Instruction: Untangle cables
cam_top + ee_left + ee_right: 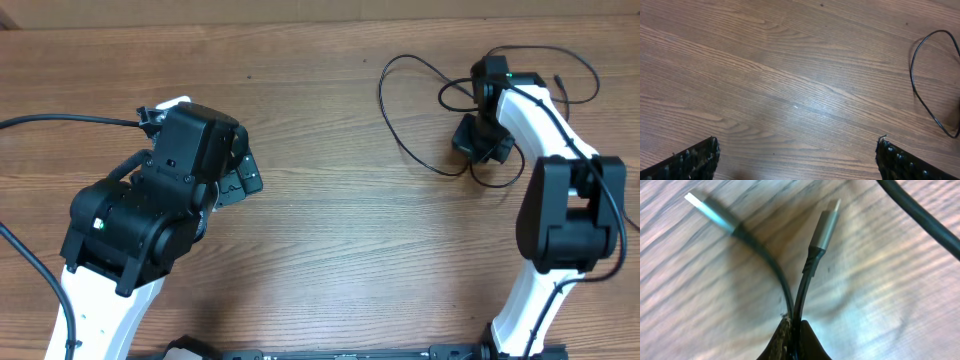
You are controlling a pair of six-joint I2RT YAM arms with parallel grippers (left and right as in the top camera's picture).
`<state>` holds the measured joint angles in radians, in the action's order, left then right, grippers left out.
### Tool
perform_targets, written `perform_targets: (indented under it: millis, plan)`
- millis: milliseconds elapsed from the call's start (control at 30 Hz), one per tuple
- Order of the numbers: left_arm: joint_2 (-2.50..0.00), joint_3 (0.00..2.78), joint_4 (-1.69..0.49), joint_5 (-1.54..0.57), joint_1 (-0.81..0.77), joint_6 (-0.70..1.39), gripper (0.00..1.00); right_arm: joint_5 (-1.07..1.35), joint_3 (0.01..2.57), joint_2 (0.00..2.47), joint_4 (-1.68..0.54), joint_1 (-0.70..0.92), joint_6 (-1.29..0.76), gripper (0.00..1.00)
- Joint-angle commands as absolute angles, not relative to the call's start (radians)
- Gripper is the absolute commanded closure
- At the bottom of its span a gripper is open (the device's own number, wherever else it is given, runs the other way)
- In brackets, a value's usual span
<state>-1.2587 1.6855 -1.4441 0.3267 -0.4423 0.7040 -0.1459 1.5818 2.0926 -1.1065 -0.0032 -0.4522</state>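
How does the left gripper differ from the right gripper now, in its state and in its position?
The left gripper is open and holds nothing; the right gripper is shut on two cable ends. The left gripper hangs over bare table, apart from the cable tangle; the right gripper is down at the tangle. Both have dark fingers.

The cables [441, 97] lie on the table [350, 260]. My right gripper [483, 140] sits in among the cables with two strands caught between its fingers. Their two plugs [826, 225] stick out above the table just beyond the fingertips, spread apart. My left gripper [240, 180] is well left of the cables, nearer me.
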Motion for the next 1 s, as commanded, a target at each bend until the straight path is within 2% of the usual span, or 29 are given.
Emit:
perform_targets:
  millis: [0, 200, 533, 633, 733, 800, 900, 933, 967]
  plan:
    - [-1.257, 1.686, -1.443, 0.347, -0.439, 0.718, 0.00, -0.153, 1.582, 2.011, -1.136, 0.033, -0.384, 0.96]
    - [-1.257, 1.686, -1.443, 0.347, -0.439, 0.718, 0.00, -0.113, 1.582, 2.003, -1.143, 0.065, -0.340, 0.96]
    - [-1.257, 1.686, -1.443, 0.347, -0.439, 0.718, 0.00, 0.356, 1.608, 1.908, -1.037, 0.102, -0.027, 0.96]
    - [-1.257, 1.686, -1.443, 0.347, -0.439, 0.718, 0.00, 0.427, 1.608, 1.892, -0.949, 0.102, -0.020, 0.96]
    - [-1.257, 1.686, -1.443, 0.347, -0.439, 0.718, 0.00, 0.633, 1.603, 1.897, -0.863, 0.106, -0.026, 0.96]
    - [-1.257, 1.686, -1.443, 0.347, -0.439, 0.718, 0.00, 0.619, 1.603, 1.901, -0.835, 0.113, -0.029, 0.96]
    - [-1.257, 1.686, -1.443, 0.347, -0.439, 0.718, 0.00, 0.473, 1.603, 1.910, -0.813, 0.117, -0.069, 0.92]
    - [-1.257, 1.686, -1.443, 0.347, -0.439, 0.718, 0.00, 0.349, 1.603, 1.919, -0.813, 0.117, -0.139, 0.85]
    - [-1.257, 1.686, -1.443, 0.347, -0.439, 0.718, 0.00, 0.289, 1.603, 1.924, -0.818, 0.117, -0.170, 0.69]
